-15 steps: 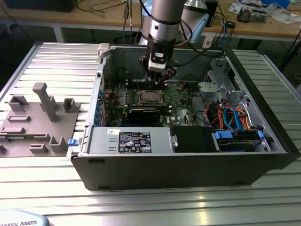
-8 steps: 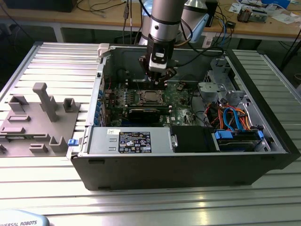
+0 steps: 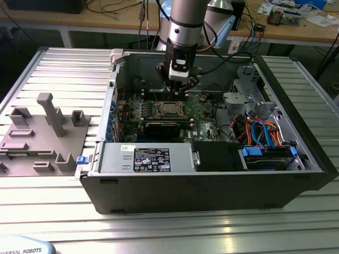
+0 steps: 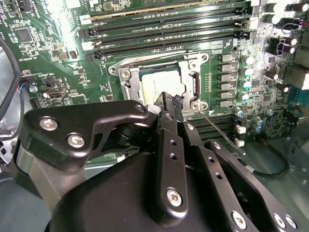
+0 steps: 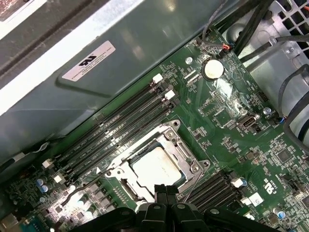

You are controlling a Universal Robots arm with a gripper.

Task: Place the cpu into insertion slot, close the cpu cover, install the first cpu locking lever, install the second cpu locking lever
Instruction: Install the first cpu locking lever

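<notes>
1 black gripper (image 5: 165, 191) hangs inside the open grey metal computer case (image 3: 212, 182), low over the green circuit board (image 5: 227, 121). In both wrist views its fingertips (image 4: 170, 99) stand pressed together with nothing between them, at the edge of the square silver-rimmed insertion slot (image 5: 153, 166). The flat square cpu with silvery-grey metal top (image 5: 157, 169) lies seated in that slot. The thin silvery metal cpu cover frame (image 5: 186, 150) lies flat around the chip, its window showing the chip's top. A thin wire locking lever (image 4: 219, 129) angles away from the socket corner. Long black memory slots (image 5: 120, 121) run beside the socket.
</notes>
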